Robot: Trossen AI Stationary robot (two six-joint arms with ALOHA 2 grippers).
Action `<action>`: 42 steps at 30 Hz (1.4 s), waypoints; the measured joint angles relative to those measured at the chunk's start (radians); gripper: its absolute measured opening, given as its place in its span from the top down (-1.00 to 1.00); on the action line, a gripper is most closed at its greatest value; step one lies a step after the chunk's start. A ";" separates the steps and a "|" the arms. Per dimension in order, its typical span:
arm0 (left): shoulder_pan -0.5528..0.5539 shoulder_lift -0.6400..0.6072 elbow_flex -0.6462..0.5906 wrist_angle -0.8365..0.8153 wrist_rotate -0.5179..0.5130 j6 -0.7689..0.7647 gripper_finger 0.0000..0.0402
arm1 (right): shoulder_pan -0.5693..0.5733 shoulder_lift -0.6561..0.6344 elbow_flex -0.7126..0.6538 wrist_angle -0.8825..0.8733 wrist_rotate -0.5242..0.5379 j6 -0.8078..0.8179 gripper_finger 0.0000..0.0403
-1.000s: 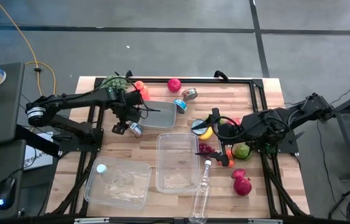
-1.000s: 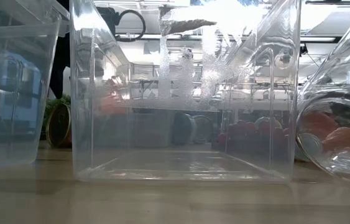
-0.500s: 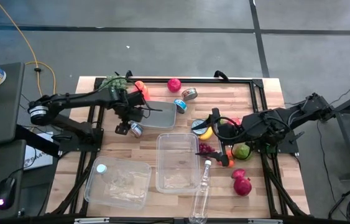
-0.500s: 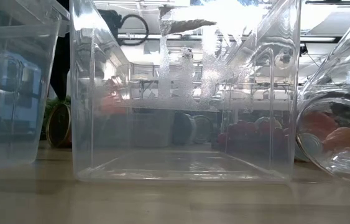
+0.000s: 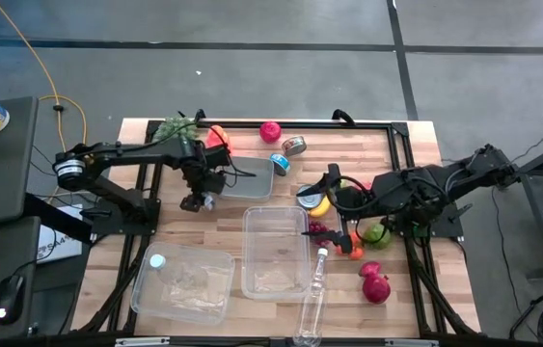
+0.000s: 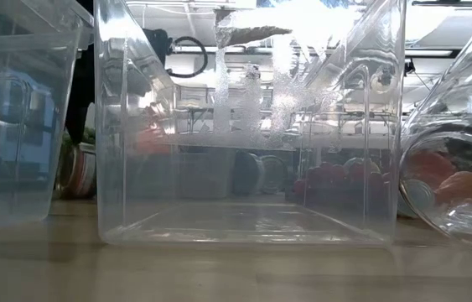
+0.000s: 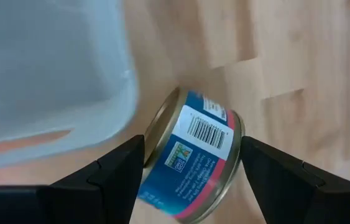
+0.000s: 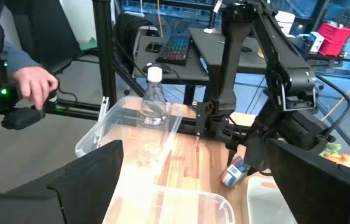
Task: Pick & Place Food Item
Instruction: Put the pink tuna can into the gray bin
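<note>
A blue-labelled tin can (image 7: 193,155) with a barcode lies tilted on the wood beside a clear tub (image 5: 247,176). It also shows as the can (image 5: 207,201) in the high view. My left gripper (image 5: 194,200) is open and points down over it. Its fingers (image 7: 115,174) stand at the can's two flat ends. The right wrist view shows the same can (image 8: 233,173) under that arm. My right gripper (image 5: 344,227) is open and hovers over purple grapes (image 5: 318,229), near a banana (image 5: 321,205) and a green apple (image 5: 375,233). My left gripper comes at the can from above, with one finger (image 7: 115,174) by the gold lid end (image 7: 157,127) and the other by the bottom end (image 7: 237,134). I cannot tell whether either finger touches it. The can rests on the table.
A tall clear bin (image 5: 276,253) stands mid-table, a second bin (image 5: 182,281) to its left, and a plastic bottle (image 5: 313,301) lies to its right. Red fruit (image 5: 375,284), more cans (image 5: 293,146), a carrot (image 5: 216,135) and greens (image 5: 176,127) are scattered about. A person's hand (image 8: 35,84) is beyond the table.
My left gripper has moved down a little and come over the can, which earlier lay beside it. In the low view its dark fingers now show just above the can.
</note>
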 joint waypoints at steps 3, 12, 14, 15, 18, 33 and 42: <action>0.000 0.001 0.000 0.000 -0.018 0.001 -0.27 | 0.000 0.000 0.000 0.000 0.000 -0.001 -0.90; 0.000 0.000 0.000 0.000 -0.025 0.001 -0.27 | 0.000 0.000 0.000 0.000 0.000 -0.002 -0.90; 0.000 0.000 0.000 -0.001 -0.034 0.001 -0.27 | 0.000 0.000 0.000 0.000 0.000 -0.002 -0.90; 0.000 0.000 0.000 -0.002 -0.038 0.002 -0.27 | 0.000 0.000 0.000 -0.001 0.000 -0.002 -0.90; 0.000 0.000 0.000 -0.022 -0.040 0.039 -0.27 | 0.000 0.000 0.000 -0.002 0.000 -0.002 -0.90; 0.000 -0.003 0.002 -0.069 -0.063 0.100 -0.27 | 0.000 0.000 0.000 -0.008 0.000 0.001 -0.90; 0.000 -0.003 0.002 -0.072 -0.063 0.076 -0.27 | 0.000 0.000 0.000 -0.007 0.000 0.001 -0.90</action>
